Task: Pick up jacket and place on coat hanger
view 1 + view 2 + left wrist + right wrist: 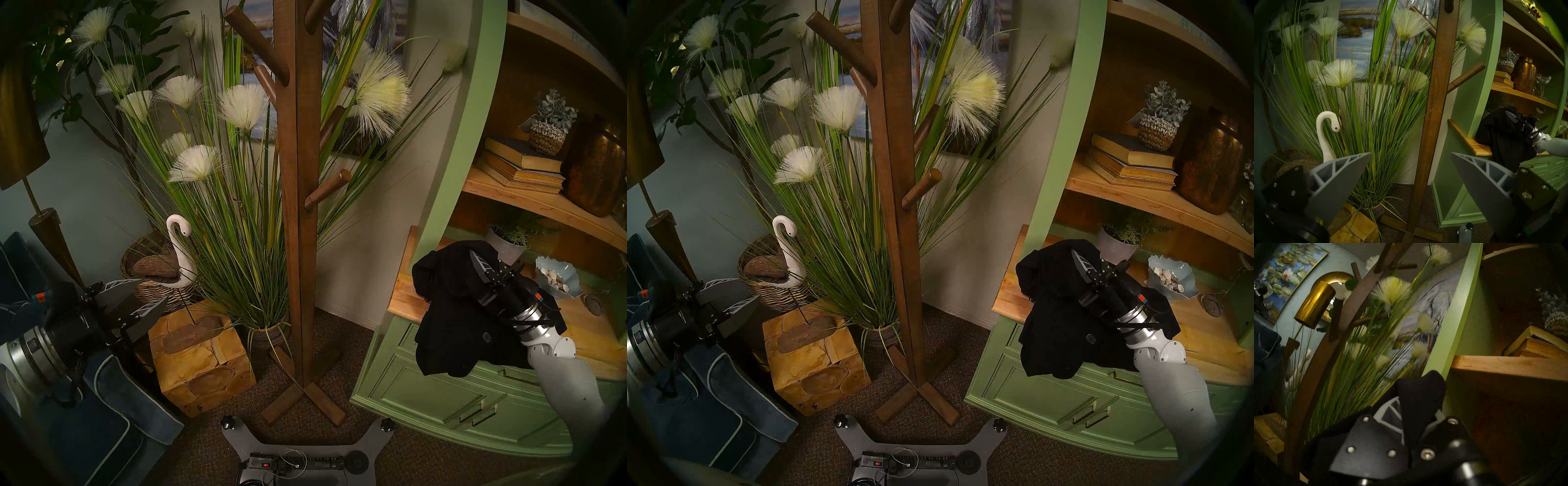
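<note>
The right gripper (475,263), at the right of the head view, was pinched on the black jacket (451,315), which hung bunched around its fingers, its fabric draping over the butcher-block counter edge of the green shelf cabinet (437,383). The wooden coat stand (298,203) rose at frame centre, well apart, with bare pegs. At lower left, the left gripper (154,290) was spread and empty above a dark blue cushion (112,407).
</note>
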`<state>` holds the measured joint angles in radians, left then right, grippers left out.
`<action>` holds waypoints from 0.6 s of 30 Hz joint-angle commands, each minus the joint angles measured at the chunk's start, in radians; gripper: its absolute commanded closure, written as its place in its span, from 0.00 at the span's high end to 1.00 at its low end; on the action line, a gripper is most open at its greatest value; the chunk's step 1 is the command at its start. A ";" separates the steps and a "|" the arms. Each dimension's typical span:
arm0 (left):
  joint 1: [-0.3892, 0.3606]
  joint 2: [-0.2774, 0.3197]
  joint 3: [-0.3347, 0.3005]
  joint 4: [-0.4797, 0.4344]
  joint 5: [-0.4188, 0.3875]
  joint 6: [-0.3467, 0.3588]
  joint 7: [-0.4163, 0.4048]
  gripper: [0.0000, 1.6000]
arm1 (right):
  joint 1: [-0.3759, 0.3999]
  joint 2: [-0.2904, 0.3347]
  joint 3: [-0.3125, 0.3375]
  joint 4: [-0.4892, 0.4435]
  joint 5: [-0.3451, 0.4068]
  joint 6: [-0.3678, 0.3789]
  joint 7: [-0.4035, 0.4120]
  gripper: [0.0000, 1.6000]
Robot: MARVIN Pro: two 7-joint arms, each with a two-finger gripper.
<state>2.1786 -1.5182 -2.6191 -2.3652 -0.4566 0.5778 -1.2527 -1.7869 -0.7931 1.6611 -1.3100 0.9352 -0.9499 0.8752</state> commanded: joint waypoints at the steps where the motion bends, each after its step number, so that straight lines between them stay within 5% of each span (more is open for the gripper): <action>1: -0.003 0.002 0.000 -0.015 -0.014 0.000 -0.013 1.00 | 0.110 -0.044 -0.008 -0.090 0.029 -0.010 0.010 0.00; 18: -0.003 0.002 0.001 -0.015 -0.012 0.000 -0.012 1.00 | 0.230 -0.135 -0.084 -0.240 0.002 -0.010 -0.027 0.00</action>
<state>2.1785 -1.5182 -2.6188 -2.3650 -0.4557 0.5778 -1.2523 -1.6602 -0.9028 1.5798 -1.4702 0.9433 -0.9504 0.8682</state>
